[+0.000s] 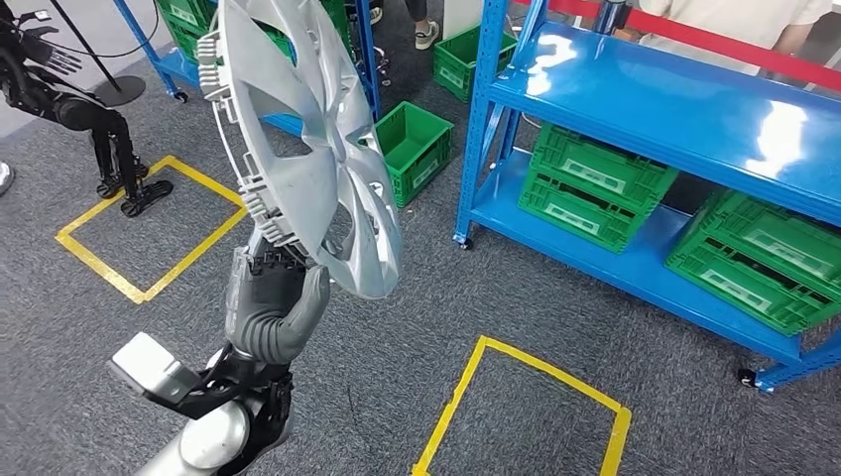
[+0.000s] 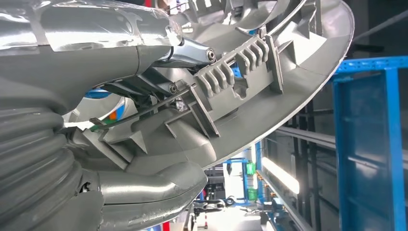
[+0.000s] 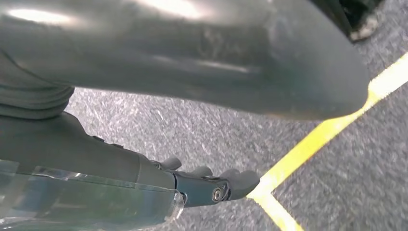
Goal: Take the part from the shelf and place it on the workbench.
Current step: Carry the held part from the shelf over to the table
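I have the part [image 1: 307, 139], a silver wheel cover, off the shelf and in my left hand [image 1: 270, 297], so by my judgement I am in the carrying step: the pick is done and the placing on the workbench is not. The cover stands on edge above my hand, tilted a little, its spoked face turned to my right and its ribbed back rim toward my left. My left arm comes up from below with the forearm raised, and the hand grips the cover at its lower rim; in the left wrist view my thumb [image 2: 144, 190] lies along the outer face while the darker fingers [image 2: 187, 50] press on the clip-lined inner rim [image 2: 240, 62], so the rim is clamped between them. My right hand [image 3: 202, 180] hangs low over the grey carpet beside a yellow floor line [image 3: 312, 139]; it carries nothing, and its fingers look loosely curled, though I cannot tell for sure how far they are drawn in. Ahead to my right stands a blue rack [image 1: 635, 99] with green crates [image 1: 595, 183] on its lower level, and a yellow floor square [image 1: 526, 407] lies just in front of me. The next move, I judge, calls for turning toward the workbench, which I cannot make out here, keeping the tall cover steady so it does not swing or slip at the rim, and clearing the rack's post as I go.
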Tool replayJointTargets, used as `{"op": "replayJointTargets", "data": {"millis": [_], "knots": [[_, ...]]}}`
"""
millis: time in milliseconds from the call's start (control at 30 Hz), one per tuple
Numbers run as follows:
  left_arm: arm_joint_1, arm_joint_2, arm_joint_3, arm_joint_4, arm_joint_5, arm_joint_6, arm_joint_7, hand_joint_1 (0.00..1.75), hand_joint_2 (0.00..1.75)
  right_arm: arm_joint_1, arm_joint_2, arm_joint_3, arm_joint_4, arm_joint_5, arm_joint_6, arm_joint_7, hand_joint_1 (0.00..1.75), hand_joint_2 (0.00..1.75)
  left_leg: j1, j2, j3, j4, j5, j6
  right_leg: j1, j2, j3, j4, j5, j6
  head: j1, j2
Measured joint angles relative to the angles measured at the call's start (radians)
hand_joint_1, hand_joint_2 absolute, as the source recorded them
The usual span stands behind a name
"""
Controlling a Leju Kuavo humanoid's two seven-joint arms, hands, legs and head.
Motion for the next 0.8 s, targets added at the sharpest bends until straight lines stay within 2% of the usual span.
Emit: {"op": "replayJointTargets", "data": {"millis": [33,67,100,133,167,200,233,300,333,367,433,467,533,600,633,667,700,767,800], "knots": [[0.0,0.0,0.001,0.0,0.0,0.0,0.0,1.75,1.75,0.0,0.0,0.0,0.0,-0.002,-0.001,-0.001,0.0,0.0,0.0,0.019,-0.022,0.051,-0.033,-0.001,0.0,-0.004,0.0,-0.002,0.003,-0.003,-0.002,0.0],[0.001,0.0,0.001,-0.001,0.0,0.0,0.0,1.75,1.75,0.001,0.0,0.0,0.0,-0.003,-0.001,-0.002,0.0,0.0,0.0,0.027,-0.048,0.111,-0.066,-0.002,0.001,-0.007,-0.002,-0.002,0.004,-0.005,-0.004,0.0],[0.002,0.001,0.001,-0.001,0.0,0.0,0.0,1.75,1.75,0.002,0.001,0.0,0.0,-0.004,-0.001,-0.003,0.0,0.0,0.0,0.028,-0.071,0.167,-0.089,-0.003,0.003,-0.011,-0.004,-0.001,0.004,-0.006,-0.004,0.0],[0.002,0.001,0.001,0.0,0.0,0.0,0.0,1.75,1.75,0.003,0.001,0.0,0.0,-0.003,-0.001,-0.003,0.0,0.0,0.0,0.027,-0.083,0.199,-0.097,-0.004,0.004,-0.015,-0.005,0.0,0.004,-0.006,-0.004,0.0],[0.003,0.001,0.001,0.0,0.0,0.0,0.0,1.75,1.75,0.004,0.002,0.0,0.0,-0.003,-0.001,-0.003,0.0,0.0,0.0,0.027,-0.077,0.197,-0.085,-0.004,0.005,-0.019,-0.006,0.002,0.004,-0.006,-0.004,0.0],[0.003,0.002,0.001,0.0,0.0,0.0,0.0,1.75,1.75,0.004,0.003,0.0,0.0,-0.001,-0.001,-0.004,0.0,0.0,0.0,0.03,-0.054,0.16,-0.059,-0.003,0.006,-0.022,-0.006,0.005,0.003,-0.005,-0.004,0.0],[0.003,0.002,0.001,-0.001,0.0,0.0,0.001,1.75,1.75,0.004,0.005,0.0,0.0,0.002,-0.001,-0.005,0.0,0.0,-0.001,0.041,-0.019,0.098,-0.028,-0.001,0.006,-0.025,-0.006,0.009,0.001,-0.003,-0.004,0.0],[0.002,0.003,0.002,-0.001,0.0,0.0,0.001,1.75,1.75,0.003,0.006,0.0,0.0,0.007,-0.001,-0.006,0.0,0.0,-0.008,0.075,0.038,-0.008,0.003,0.006,0.012,-0.03,-0.009,0.018,-0.005,0.005,-0.005,0.0],[0.002,0.003,0.002,-0.001,0.0,0.0,0.002,1.75,1.75,0.003,0.006,0.0,0.0,0.009,-0.001,-0.006,0.0,0.0,-0.01,0.086,0.049,-0.033,0.005,0.011,0.014,-0.034,-0.01,0.022,-0.007,0.01,-0.005,0.0],[0.002,0.003,0.002,-0.002,-0.001,0.0,0.002,1.75,1.75,0.003,0.006,0.0,0.0,0.012,-0.001,-0.006,0.0,0.0,-0.013,0.085,0.049,-0.037,0.002,0.017,0.016,-0.041,-0.011,0.023,-0.008,0.014,-0.004,0.0],[0.002,0.004,0.002,-0.002,-0.001,0.0,0.002,1.75,1.75,0.002,0.005,0.0,0.0,0.016,-0.001,-0.006,0.0,0.0,-0.011,0.066,0.043,-0.038,0.009,0.029,0.015,-0.054,-0.012,0.025,-0.011,0.021,-0.003,0.0],[0.001,0.004,0.002,-0.002,-0.001,0.0,0.002,1.75,1.75,0.002,0.005,0.0,0.0,0.017,-0.001,-0.006,0.0,0.0,-0.01,0.056,0.041,-0.039,0.013,0.035,0.014,-0.052,-0.016,0.037,-0.023,0.027,-0.002,0.0],[0.001,0.004,0.002,-0.002,-0.002,0.0,0.002,1.75,1.75,0.001,0.005,0.0,0.0,0.018,-0.001,-0.006,0.0,0.0,-0.007,0.037,0.037,-0.041,0.019,0.044,0.009,-0.038,-0.049,0.117,-0.079,0.038,0.002,0.0],[0.001,0.005,0.002,-0.002,-0.002,0.0,0.002,1.75,1.75,0.0,0.005,0.0,0.0,0.018,-0.001,-0.006,0.0,0.0,-0.007,0.017,0.033,-0.04,0.022,0.049,0.006,-0.026,-0.106,0.249,-0.142,0.045,0.004,0.0],[0.001,0.005,0.002,-0.002,-0.002,0.0,0.002,1.75,1.75,0.0,0.006,0.0,0.0,0.018,-0.001,-0.006,0.0,0.0,-0.008,0.007,0.032,-0.04,0.023,0.05,0.005,-0.025,-0.126,0.294,-0.154,0.045,0.004,0.0],[0.002,0.005,0.002,-0.002,-0.002,0.0,0.003,1.75,1.75,0.0,0.006,0.0,0.001,0.018,-0.001,-0.006,0.0,0.0,-0.009,-0.004,0.032,-0.04,0.024,0.051,0.006,-0.023,-0.13,0.304,-0.145,0.042,0.004,0.0],[0.002,0.005,0.002,-0.002,-0.002,0.0,0.003,1.75,1.75,-0.001,0.006,0.0,0.001,0.018,-0.001,-0.006,0.0,0.0,-0.01,-0.015,0.032,-0.04,0.025,0.051,0.006,-0.019,-0.116,0.273,-0.117,0.038,0.004,0.0],[0.002,0.005,0.002,-0.003,-0.002,0.0,0.003,1.75,1.75,-0.003,0.004,0.0,0.001,0.018,-0.001,-0.006,0.0,0.0,-0.011,-0.033,0.035,-0.04,0.026,0.049,0.008,0.007,-0.057,0.143,-0.044,0.021,0.003,0.0],[0.001,0.005,0.002,-0.003,-0.003,0.0,0.003,1.75,1.75,-0.003,0.003,0.0,0.001,0.019,0.0,-0.006,0.0,0.0,-0.012,-0.042,0.034,-0.04,0.027,0.046,0.009,0.023,-0.03,0.085,-0.02,0.013,0.002,0.0]]}}
